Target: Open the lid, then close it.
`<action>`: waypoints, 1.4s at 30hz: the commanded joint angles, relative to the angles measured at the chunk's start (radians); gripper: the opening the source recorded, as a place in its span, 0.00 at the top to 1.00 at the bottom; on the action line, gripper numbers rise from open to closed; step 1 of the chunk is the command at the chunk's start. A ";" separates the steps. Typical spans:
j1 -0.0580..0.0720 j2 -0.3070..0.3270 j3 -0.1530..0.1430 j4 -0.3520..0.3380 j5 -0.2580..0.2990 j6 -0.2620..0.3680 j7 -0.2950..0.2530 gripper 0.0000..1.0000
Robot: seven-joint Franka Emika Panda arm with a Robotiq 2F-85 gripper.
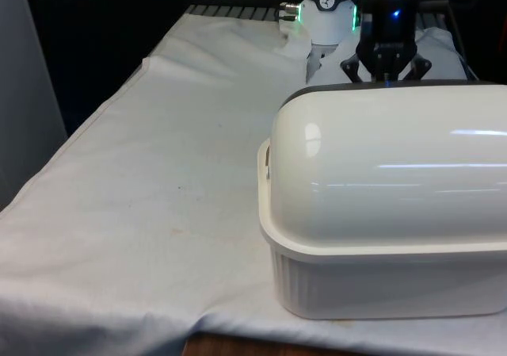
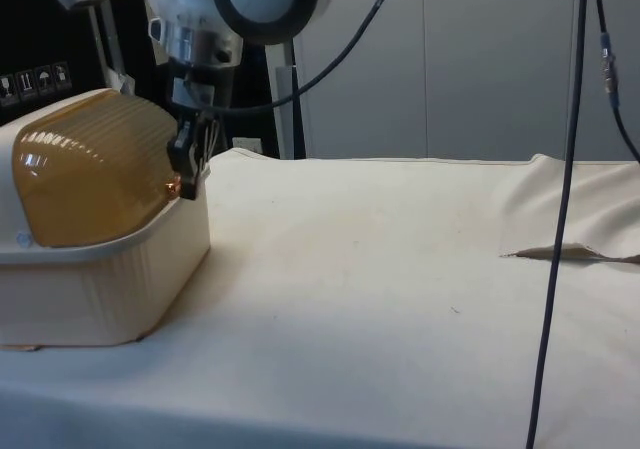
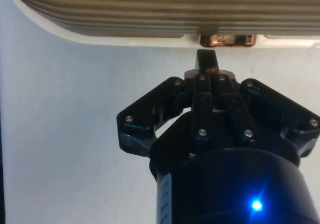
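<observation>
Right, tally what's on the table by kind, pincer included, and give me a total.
Bread box with its ribbed amber roll lid, shut: 1
Lid handle, small and coppery: 1
White cloth over the table: 1
Black pincer, fingers together at the handle: 1
Total: 4

Cream bread box [image 1: 380, 281] on cloth at front view's right; ribbed amber roll lid [image 2: 95, 174] down, shut, copper tab [image 3: 226, 40] at lower edge.

— What is carrying everything?
— A table under a white cloth [image 1: 158, 174] is spreading wide, wrinkling at its edges.
— What is sitting on it?
— A cream bread box [image 1: 380, 277] is resting directly there
</observation>
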 commanded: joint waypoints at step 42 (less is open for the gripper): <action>0.004 -0.053 -0.004 0.041 -0.014 -0.023 0.003 1.00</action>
